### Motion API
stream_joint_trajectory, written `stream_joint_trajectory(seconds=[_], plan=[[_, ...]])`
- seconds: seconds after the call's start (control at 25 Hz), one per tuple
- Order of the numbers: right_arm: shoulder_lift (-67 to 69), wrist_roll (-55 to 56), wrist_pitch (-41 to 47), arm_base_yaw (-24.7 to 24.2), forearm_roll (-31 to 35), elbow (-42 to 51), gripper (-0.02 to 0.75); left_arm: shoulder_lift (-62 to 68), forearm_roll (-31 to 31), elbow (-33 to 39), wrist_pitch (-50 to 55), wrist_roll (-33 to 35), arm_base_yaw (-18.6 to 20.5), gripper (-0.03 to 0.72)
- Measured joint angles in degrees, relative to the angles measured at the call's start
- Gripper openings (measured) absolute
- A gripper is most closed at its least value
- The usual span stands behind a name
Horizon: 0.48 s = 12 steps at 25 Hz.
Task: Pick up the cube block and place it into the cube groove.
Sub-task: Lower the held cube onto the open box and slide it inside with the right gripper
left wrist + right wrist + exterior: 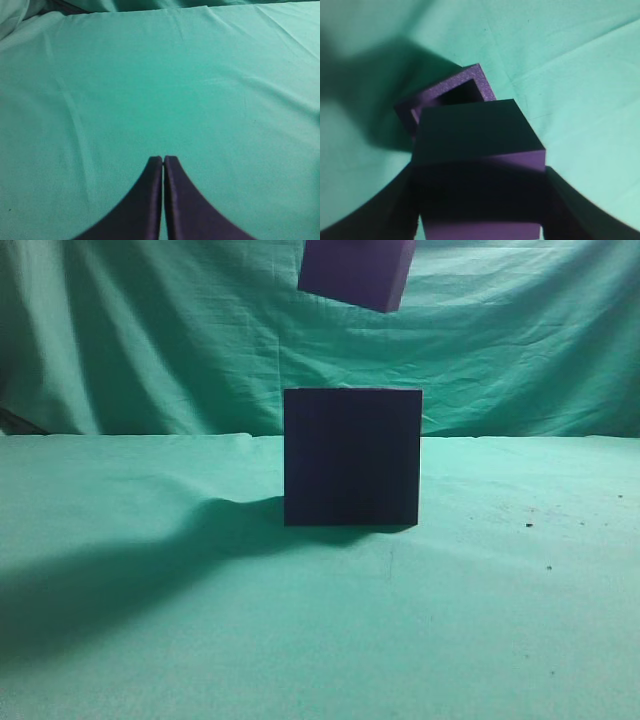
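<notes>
Cube block (479,165) clamped in right tool (480,210), above cube groove (462,94), left tool (163,159) closed, empty, over green surface (150,90).

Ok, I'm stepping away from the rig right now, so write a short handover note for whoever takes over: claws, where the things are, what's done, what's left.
Left claw: shut, empty, over bare green cloth, idle.
Right claw: shut on the cube block, carrying it in the air.
Cube block: lifted, above the dark box and slightly tilted in the exterior view.
Cube groove: the right wrist view shows the square opening in the box top, partly hidden behind the block, empty as far as can be seen.
Done: pick-up and lift.
Left: line the block up squarely with the opening, lower it in, release, withdraw.
</notes>
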Motion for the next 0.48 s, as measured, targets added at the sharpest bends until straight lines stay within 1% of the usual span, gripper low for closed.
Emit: stream_joint_trajectory(seconds=[0.12, 0.48], plan=[[0.7, -5.9, -0.1, 0.0, -0.7, 0.0, 0.435, 0.0, 0.0, 0.0, 0.0, 0.0, 0.0, 0.0], [3.4, -15.6, -0.1, 0.0, -0.8, 0.0, 0.435, 0.0, 0.0, 0.0, 0.0, 0.0, 0.0, 0.0]])
